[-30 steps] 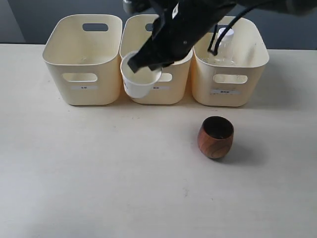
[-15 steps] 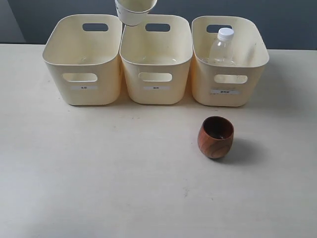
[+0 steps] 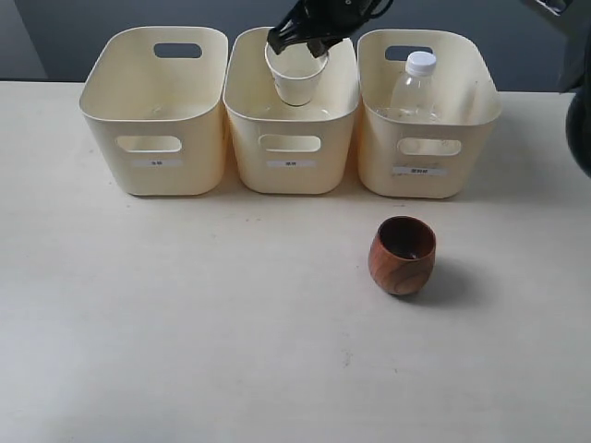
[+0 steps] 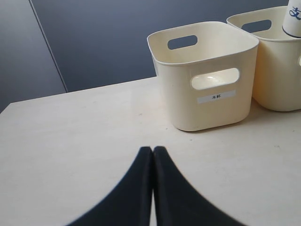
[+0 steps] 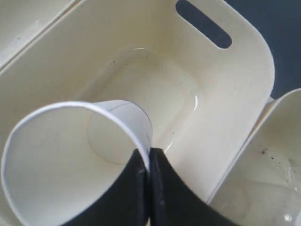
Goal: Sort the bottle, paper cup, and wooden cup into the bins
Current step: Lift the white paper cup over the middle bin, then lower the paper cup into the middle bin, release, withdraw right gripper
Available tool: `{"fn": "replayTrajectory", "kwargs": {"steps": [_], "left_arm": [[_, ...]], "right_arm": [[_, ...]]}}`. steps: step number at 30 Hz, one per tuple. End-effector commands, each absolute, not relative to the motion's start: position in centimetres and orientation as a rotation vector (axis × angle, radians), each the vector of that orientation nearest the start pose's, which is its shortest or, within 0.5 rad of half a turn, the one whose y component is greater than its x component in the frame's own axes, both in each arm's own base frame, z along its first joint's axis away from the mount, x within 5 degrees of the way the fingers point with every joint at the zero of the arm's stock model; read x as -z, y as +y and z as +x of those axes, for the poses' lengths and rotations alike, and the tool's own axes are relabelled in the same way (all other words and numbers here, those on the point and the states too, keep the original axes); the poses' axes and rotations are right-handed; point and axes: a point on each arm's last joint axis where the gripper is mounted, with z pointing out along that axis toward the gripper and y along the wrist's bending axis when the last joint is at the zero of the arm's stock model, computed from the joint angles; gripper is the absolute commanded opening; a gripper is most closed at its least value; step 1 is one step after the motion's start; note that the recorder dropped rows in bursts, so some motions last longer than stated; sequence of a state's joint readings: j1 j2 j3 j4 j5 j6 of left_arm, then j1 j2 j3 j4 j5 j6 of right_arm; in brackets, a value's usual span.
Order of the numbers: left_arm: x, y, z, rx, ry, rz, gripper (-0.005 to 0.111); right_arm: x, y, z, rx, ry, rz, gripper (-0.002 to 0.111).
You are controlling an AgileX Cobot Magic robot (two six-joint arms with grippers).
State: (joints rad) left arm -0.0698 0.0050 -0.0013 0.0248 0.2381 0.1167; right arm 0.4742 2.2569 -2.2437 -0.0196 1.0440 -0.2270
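From left: my left gripper (image 4: 153,150) sits well above the pale table (image 3: 185,323), its two black fingers pressed flat together with nothing between them. It is out of frame in the exterior view.

Three cream bins stand side by side in a row along the far edge of the table. The left bin (image 3: 111,120) holds nothing that I can see. A small white label sits under its front handle slot.

At the middle bin (image 3: 249,138), my right gripper (image 3: 300,41) reaches in from above. Its fingers are closed narrowly on the wall of the paper cup (image 3: 295,78) at the rim, one finger inside and one outside. The cup hangs tilted in the mouth of that bin, clear of the bin's floor, mouth toward my wrist camera, where its white inside (image 5: 56,160) fills much of the view.

The bottle (image 3: 413,88) stands upright in the right bin (image 3: 462,148), and its white cap rises above the rim.

In front of the right bin, apart from the row, the wooden cup (image 3: 403,256) stands upright on the table, its dark mouth open to the camera. Neither gripper touches it.
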Motion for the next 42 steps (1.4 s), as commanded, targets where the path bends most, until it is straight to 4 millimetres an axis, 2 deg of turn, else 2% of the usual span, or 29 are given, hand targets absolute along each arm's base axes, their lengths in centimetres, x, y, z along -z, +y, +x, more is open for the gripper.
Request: {"fn": "replayTrajectory", "kwargs": {"steps": [1, 5, 9, 13, 31, 34, 38, 42], "left_arm": [[-19.1, -0.4, 5.5, -0.051, 1.714, 0.176, 0.000], [-19.1, -0.4, 5.5, -0.051, 1.714, 0.176, 0.000], [-19.1, -0.4, 5.5, -0.051, 1.714, 0.176, 0.000], [-19.1, -0.4, 5.5, -0.051, 1.714, 0.176, 0.000], [-19.1, -0.4, 5.5, -0.051, 1.714, 0.176, 0.000], [-19.1, -0.4, 5.5, -0.051, 1.714, 0.176, 0.000], [-19.1, -0.4, 5.5, -0.051, 1.714, 0.176, 0.000], [-19.1, -0.4, 5.5, -0.051, 1.714, 0.176, 0.000]], "right_arm": [[-27.2, 22.2, 47.3, -0.170, 2.388, -0.842, -0.001], [-25.5, 21.5, 48.6, -0.233, 2.422, -0.824, -0.001], [-23.5, 21.2, 49.3, -0.278, 2.459, -0.836, -0.001], [-22.3, 21.1, 49.6, -0.275, 2.478, -0.846, -0.001], [-19.6, 21.4, 50.0, -0.290, 2.507, -0.878, -0.001], [-19.2, 21.5, 50.2, -0.289, 2.504, -0.874, 0.010], [-19.0, 21.6, 50.4, -0.293, 2.493, -0.842, 0.036], [-19.0, 21.6, 50.4, -0.292, 2.490, -0.841, 0.038]]}}
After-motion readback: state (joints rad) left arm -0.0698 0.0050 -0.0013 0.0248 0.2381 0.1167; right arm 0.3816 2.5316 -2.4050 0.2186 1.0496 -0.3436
